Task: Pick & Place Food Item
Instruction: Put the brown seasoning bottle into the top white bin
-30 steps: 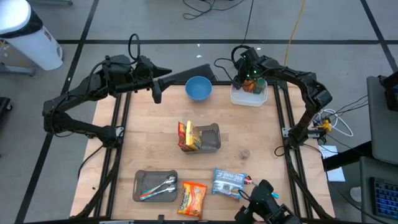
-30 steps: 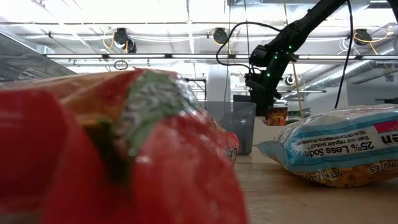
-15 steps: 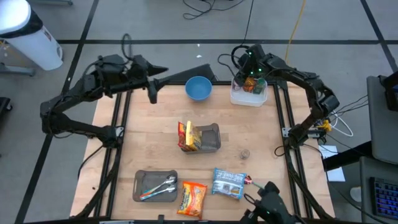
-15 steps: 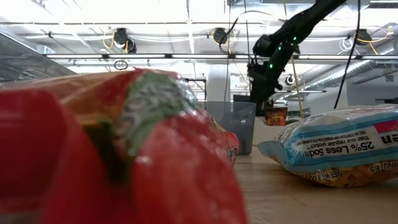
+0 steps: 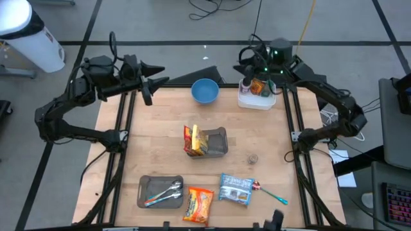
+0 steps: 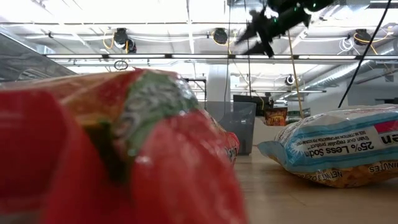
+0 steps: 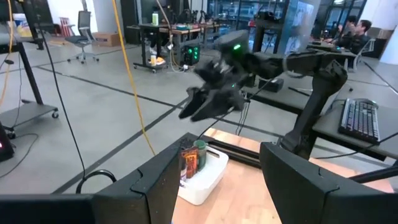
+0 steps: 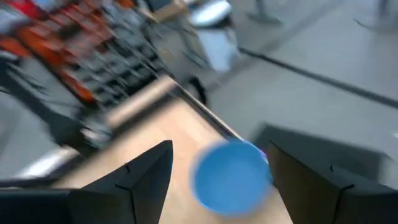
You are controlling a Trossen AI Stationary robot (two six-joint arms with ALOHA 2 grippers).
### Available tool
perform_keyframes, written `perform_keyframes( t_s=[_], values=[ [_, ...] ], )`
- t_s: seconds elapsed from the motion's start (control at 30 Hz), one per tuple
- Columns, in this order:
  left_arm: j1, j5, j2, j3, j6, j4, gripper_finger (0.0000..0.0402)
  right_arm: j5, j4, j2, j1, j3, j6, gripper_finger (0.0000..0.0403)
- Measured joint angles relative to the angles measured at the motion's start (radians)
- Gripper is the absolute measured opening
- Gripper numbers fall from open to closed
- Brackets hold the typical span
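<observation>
Right gripper [image 5: 247, 59], fingers spread and holding nothing, hangs above the table's far right corner beside the white bin [image 5: 257, 99], which contains the small food items [image 5: 259, 87]. Left gripper [image 5: 151, 80], also spread and unladen, sits at the far left edge. Blue bowl [image 5: 205, 90] stands between them. Grey container [image 5: 215, 142] at centre holds a yellow packet [image 5: 192, 140]. Grey tray [image 5: 160, 191] near the front carries cutlery. Two snack bags [image 5: 218, 196] lie beside it. Bare wood shows along both sides.
</observation>
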Motion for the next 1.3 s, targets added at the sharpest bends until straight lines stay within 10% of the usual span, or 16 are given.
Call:
perform_keyframes(
  t_s=[0.73, 1.03, 1.3],
  values=[
    [0.000, 0.001, 0.001, 0.001, 0.000, 0.001, 0.0223, 0.349, 0.243, -0.020, 0.510, 0.000, 0.068, 0.0253],
    [0.000, 0.000, 0.001, 0.001, 0.000, 0.001, 0.0223, 0.335, 0.267, -0.020, 0.514, 0.000, 0.114, 0.0253],
    [0.000, 0.001, 0.001, 0.001, 0.000, 0.001, 0.0223, 0.055, 0.223, -0.021, 0.544, 0.000, 0.147, 0.0254]
  ],
)
